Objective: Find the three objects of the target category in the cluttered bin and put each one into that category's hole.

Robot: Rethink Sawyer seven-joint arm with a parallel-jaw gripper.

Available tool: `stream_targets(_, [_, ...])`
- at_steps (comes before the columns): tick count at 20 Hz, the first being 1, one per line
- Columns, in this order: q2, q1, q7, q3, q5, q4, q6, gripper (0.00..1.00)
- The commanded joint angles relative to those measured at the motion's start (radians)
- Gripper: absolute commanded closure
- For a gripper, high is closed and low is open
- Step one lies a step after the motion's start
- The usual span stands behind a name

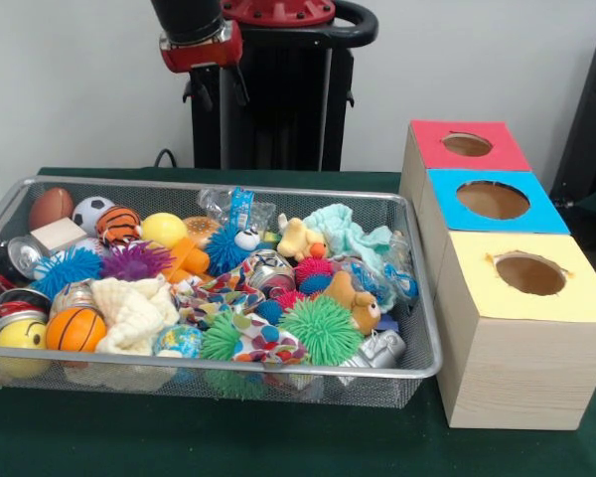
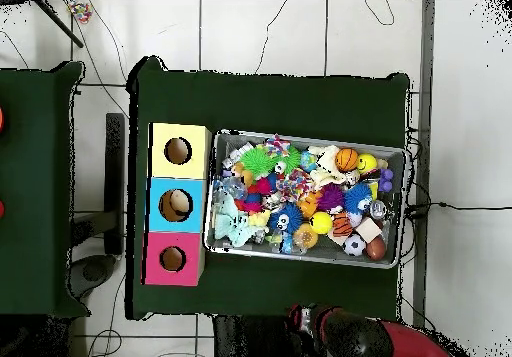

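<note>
The silver wire-mesh basket (image 1: 209, 185) fills the table's left and is packed with toys. The striped tiger (image 1: 118, 225) lies at its far left, next to a soccer ball. The yellow duck (image 1: 300, 240) lies at the far middle, beside a pale green cloth. The brown teddy bear (image 1: 353, 301) lies near the front right, between spiky balls. The red-topped box's round hole (image 1: 467, 145) is the farthest of three boxes on the right; it also shows in the overhead view (image 2: 172, 259). My gripper (image 1: 217, 91) hangs open and empty, beyond the basket's far edge.
Blue-topped (image 1: 493, 200) and yellow-topped (image 1: 529, 273) boxes stand in front of the red one. The basket also holds spiky pom balls (image 1: 322, 329), an orange basketball (image 1: 75, 329), cans and cloths. The black pedestal (image 1: 278, 89) stands behind. The arm (image 2: 335, 331) shows at the overhead view's bottom.
</note>
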Motion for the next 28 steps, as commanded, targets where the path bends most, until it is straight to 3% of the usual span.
stream_targets(1, [0.013,-0.05,-0.051,0.062,-0.002,-0.117,0.084,0.0])
stream_targets(4, [0.036,-0.075,-0.08,0.061,-0.028,-0.153,0.09,0.0])
stream_targets(8, [0.048,-0.115,-0.089,0.034,-0.113,-0.167,0.007,0.0])
stream_targets(13, [0.145,-0.135,-0.039,-0.016,-0.18,-0.237,-0.035,0.0])
stream_targets(15, [0.184,-0.137,-0.035,-0.007,-0.177,-0.288,-0.02,0.0])
stream_targets(19, [0.193,-0.125,-0.053,0.029,-0.16,-0.36,0.037,0.0])
stream_targets(28, [0.178,-0.037,-0.031,0.047,-0.101,-0.427,0.116,0.0])
